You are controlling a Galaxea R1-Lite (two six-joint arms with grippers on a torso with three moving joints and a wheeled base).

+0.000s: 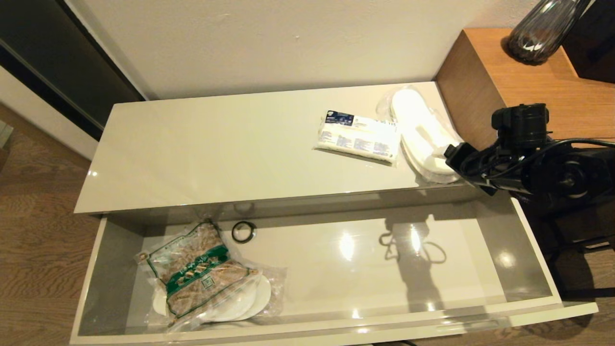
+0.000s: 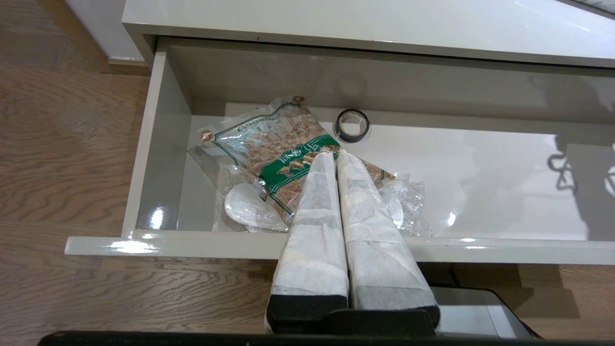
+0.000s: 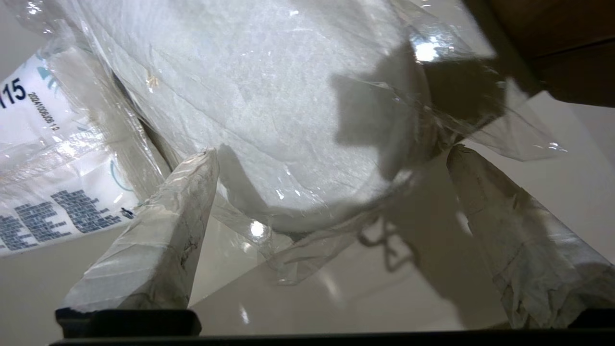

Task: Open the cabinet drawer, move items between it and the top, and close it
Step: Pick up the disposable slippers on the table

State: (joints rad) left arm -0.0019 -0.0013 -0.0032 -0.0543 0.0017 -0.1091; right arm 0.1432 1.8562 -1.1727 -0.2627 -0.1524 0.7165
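The cabinet drawer stands pulled open below the top. At its left end a crinkly green-banded bag lies on white slippers in plastic. On the top's right end lie a blue-labelled white packet and another pair of wrapped slippers. My right gripper is open at their near end; in the right wrist view its fingers straddle the slippers low over the top. My left gripper is shut and empty, pointing at the bag from before the drawer front.
A small black ring lies at the back of the drawer, right of the bag. The brown wooden desk with a dark glass vase stands against the cabinet's right end, close to my right arm. The wall runs behind the cabinet.
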